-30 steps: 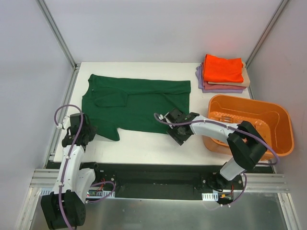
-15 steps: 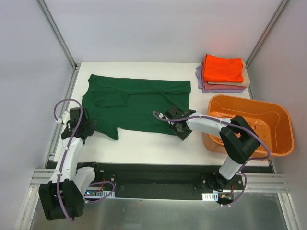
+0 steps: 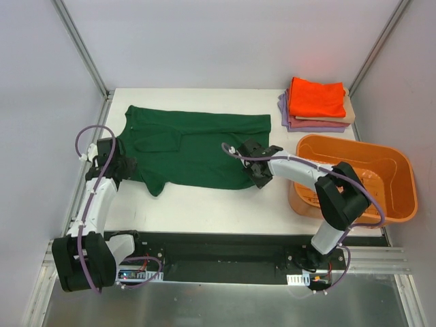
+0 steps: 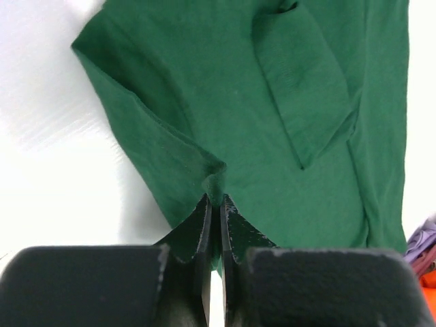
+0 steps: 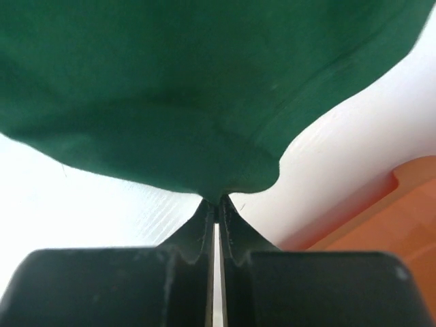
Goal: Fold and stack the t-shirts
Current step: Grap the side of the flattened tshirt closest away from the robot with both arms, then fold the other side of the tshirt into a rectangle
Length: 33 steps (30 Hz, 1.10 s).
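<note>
A large dark green t-shirt lies spread across the white table, one sleeve folded onto its body. My left gripper is shut on the shirt's near left edge, the cloth bunched between its tips. At the shirt's near right corner, my right gripper is shut on the hem, pinched at its tips. A stack of folded t-shirts sits at the back right: bright orange on top, tan and lavender beneath.
An orange plastic basket stands at the right, close beside my right arm; its rim shows in the right wrist view. The table's near edge runs below the shirt. White walls and metal frame posts enclose the table.
My right gripper moved forward to the shirt's near right corner and shut on the hem. My left gripper, still shut, shifted farther from me with the shirt's left edge.
</note>
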Each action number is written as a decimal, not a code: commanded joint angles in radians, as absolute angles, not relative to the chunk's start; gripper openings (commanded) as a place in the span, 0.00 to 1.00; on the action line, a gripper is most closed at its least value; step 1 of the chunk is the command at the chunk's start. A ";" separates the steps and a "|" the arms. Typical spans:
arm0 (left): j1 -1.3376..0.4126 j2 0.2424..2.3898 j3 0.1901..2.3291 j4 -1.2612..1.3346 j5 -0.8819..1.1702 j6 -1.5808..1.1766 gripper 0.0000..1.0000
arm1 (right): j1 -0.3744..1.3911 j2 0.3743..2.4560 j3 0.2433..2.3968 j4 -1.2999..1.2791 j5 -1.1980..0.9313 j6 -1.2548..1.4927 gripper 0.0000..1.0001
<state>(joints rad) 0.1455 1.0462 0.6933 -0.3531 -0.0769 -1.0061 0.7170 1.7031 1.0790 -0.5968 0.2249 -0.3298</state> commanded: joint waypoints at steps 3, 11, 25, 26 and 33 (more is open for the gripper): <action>0.153 1.132 0.816 -0.281 -0.055 -1.009 0.00 | 0.657 1.671 1.175 -0.635 0.169 -0.276 0.01; 0.153 1.258 0.946 -0.238 -0.075 -1.026 0.00 | 0.565 1.704 1.290 -0.661 0.140 -0.210 0.01; 0.156 1.532 1.247 -0.230 -0.086 -0.986 0.00 | 0.440 1.868 1.578 -0.713 0.107 -0.233 0.01; 0.156 1.552 1.270 -0.230 -0.086 -0.979 0.00 | 0.433 1.884 1.601 -0.713 0.104 -0.238 0.01; 0.161 1.687 1.400 -0.232 -0.077 -0.931 0.00 | 0.402 2.012 1.770 -0.770 0.103 -0.265 0.01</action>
